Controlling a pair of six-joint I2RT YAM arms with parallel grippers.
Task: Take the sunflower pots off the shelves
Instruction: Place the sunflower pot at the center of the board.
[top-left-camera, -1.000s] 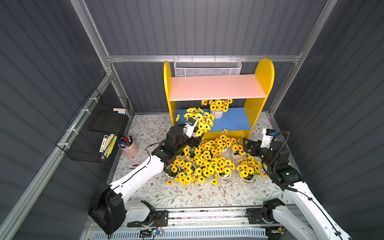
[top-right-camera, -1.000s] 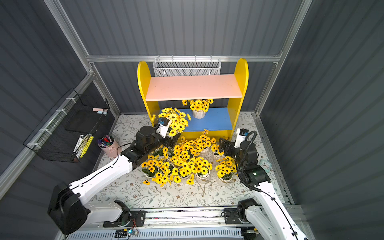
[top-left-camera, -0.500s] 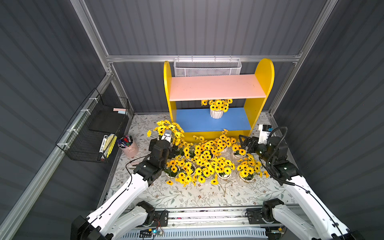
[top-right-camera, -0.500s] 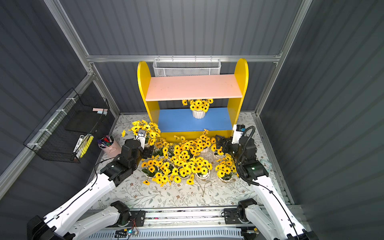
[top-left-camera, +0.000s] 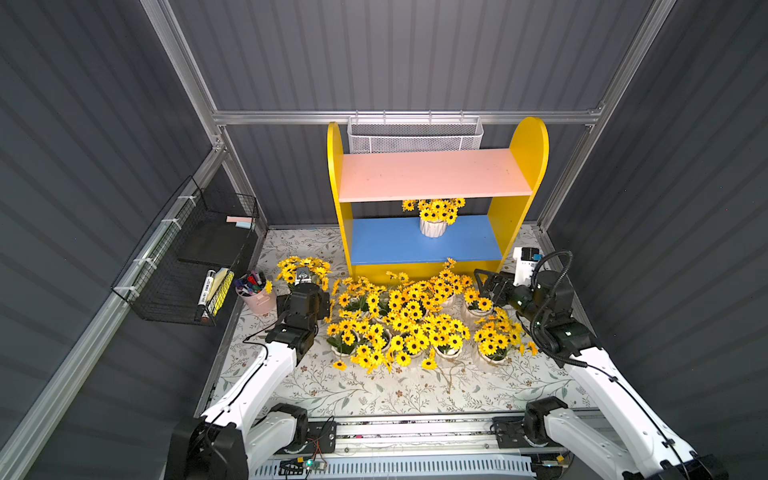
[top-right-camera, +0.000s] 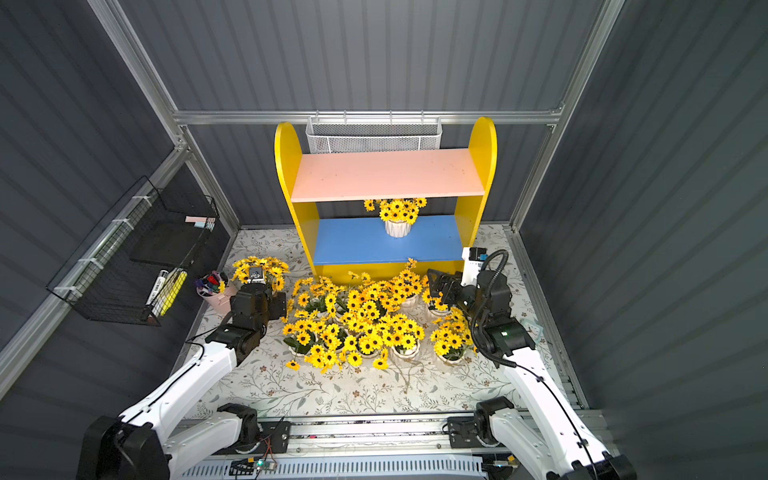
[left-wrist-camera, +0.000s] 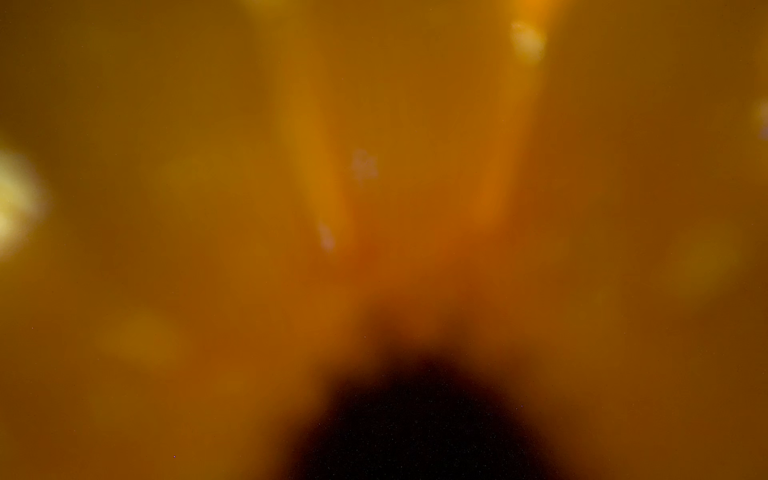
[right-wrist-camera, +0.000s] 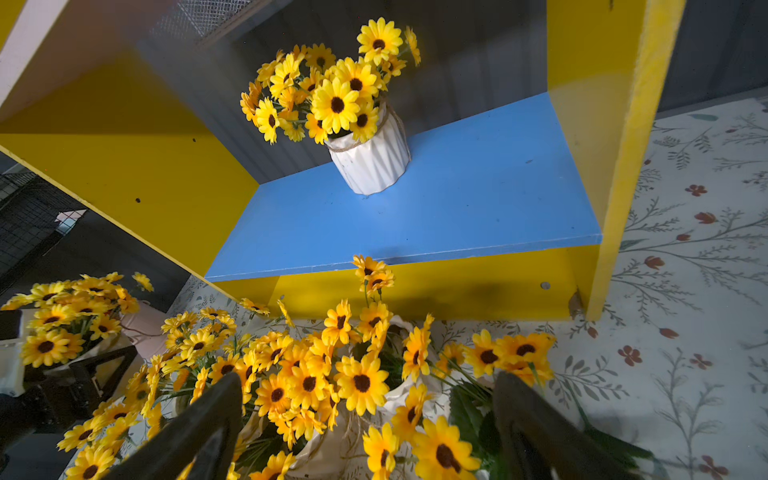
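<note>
One sunflower pot (top-left-camera: 433, 226) (top-right-camera: 397, 227) still stands on the blue lower board of the shelves (top-left-camera: 432, 174); the right wrist view shows that pot (right-wrist-camera: 370, 162) upright near the back. The pink upper board is bare. My left gripper (top-left-camera: 303, 270) is low at the left beside the pink cup, buried in the flowers of the pot it carries (top-left-camera: 291, 266). Petals fill the left wrist view. My right gripper (top-left-camera: 483, 283) (right-wrist-camera: 370, 428) hangs open over the pots massed on the floor (top-left-camera: 399, 316), in front of the shelves' right end.
A pink cup of marker pens (top-left-camera: 253, 293) stands just left of the left gripper. A black wire rack (top-left-camera: 187, 257) hangs on the left wall. A white mesh basket (top-left-camera: 415, 139) sits behind the shelves. A floral mat (top-left-camera: 374, 390) covers the floor.
The left arm has drawn back from the lower shelf and swung left and down with its pot, ending beside the pink cup. The right gripper has shifted slightly toward the shelves, still open.
</note>
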